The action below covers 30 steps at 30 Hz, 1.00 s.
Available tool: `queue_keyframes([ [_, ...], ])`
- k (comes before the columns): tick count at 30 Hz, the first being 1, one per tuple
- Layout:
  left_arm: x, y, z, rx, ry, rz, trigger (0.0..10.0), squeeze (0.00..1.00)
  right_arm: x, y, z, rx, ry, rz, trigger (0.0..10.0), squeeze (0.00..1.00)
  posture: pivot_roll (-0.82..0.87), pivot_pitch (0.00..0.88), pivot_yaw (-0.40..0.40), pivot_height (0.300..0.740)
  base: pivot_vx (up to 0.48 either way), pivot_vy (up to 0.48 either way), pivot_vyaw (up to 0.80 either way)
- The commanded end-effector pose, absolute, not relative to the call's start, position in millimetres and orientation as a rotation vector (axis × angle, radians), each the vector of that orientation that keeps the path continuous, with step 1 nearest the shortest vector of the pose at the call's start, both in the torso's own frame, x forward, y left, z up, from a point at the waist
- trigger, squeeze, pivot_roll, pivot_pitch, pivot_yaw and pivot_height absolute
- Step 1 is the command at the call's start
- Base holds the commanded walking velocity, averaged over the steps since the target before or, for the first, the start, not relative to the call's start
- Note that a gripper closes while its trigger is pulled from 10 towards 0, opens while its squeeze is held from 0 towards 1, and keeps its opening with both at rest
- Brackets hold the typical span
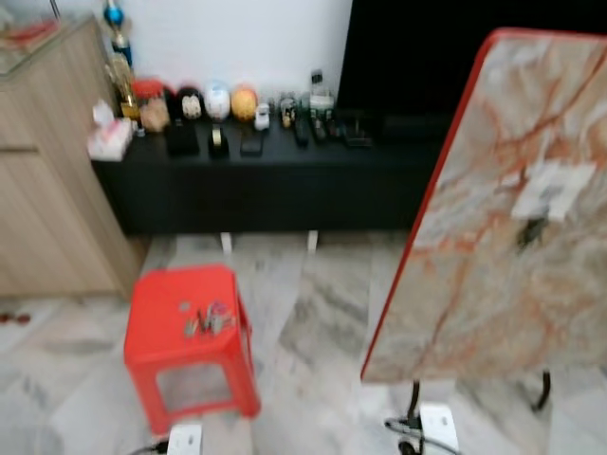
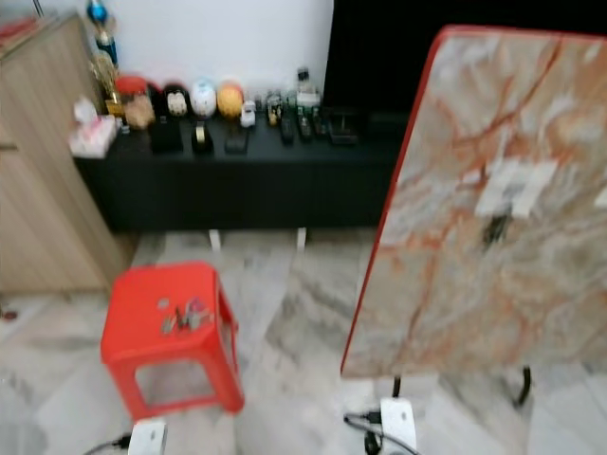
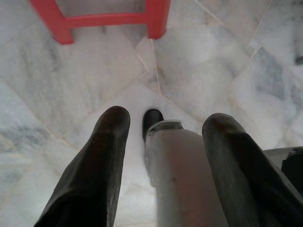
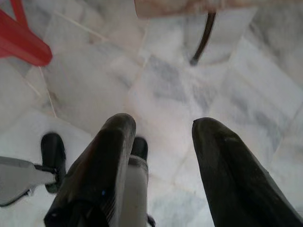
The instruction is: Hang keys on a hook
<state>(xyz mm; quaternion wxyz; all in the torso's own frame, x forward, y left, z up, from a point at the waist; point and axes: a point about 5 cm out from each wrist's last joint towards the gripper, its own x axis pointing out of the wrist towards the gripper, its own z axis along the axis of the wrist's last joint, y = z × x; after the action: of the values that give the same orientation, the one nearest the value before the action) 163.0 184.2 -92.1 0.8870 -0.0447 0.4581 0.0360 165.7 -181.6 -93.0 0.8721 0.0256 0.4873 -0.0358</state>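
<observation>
One marbled board (image 1: 493,218) with a red edge stands tilted at three o'clock, propped on dark legs on the marble floor (image 1: 313,322). One long black cabinet (image 1: 275,180) runs across twelve o'clock, a row of small ornaments on top, too blurred to count. One wooden cupboard (image 1: 47,171) stands at nine o'clock. One red stool (image 1: 190,346) sits at seven o'clock, the keys (image 1: 207,319) lying on its seat. One small dark bunch of keys hangs on the board from a hook on a white patch (image 1: 555,190). The left gripper (image 3: 163,137) and right gripper (image 4: 161,137) both point at the floor, fingers spread and empty.
</observation>
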Motion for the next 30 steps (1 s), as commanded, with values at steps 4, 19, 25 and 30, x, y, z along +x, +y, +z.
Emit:
queue_keyframes([
  [4,160,188,-93,-0.087,0.967,0.073,10.0,0.0,165,-184,-93,0.055,1.024,-0.085,10.0,0.0,0.04,0.0,-0.073,0.74,0.0,0.284,0.0],
  [19,149,205,-94,-0.084,0.973,0.092,10.0,0.0,167,-183,-93,0.059,1.02,-0.085,10.0,0.0,0.04,0.0,-0.071,0.74,0.0,0.297,0.0],
  [25,155,178,-96,-0.094,0.972,0.067,10.0,0.0,166,-183,-93,0.049,1.025,-0.077,10.0,0.0,0.04,0.0,-0.074,0.74,0.0,0.306,0.0],
  [30,157,164,-97,-0.1,0.974,0.052,10.0,0.0,166,-184,-93,0.049,1.024,-0.075,10.0,0.0,0.04,0.0,-0.075,0.74,0.0,0.306,0.0],
])
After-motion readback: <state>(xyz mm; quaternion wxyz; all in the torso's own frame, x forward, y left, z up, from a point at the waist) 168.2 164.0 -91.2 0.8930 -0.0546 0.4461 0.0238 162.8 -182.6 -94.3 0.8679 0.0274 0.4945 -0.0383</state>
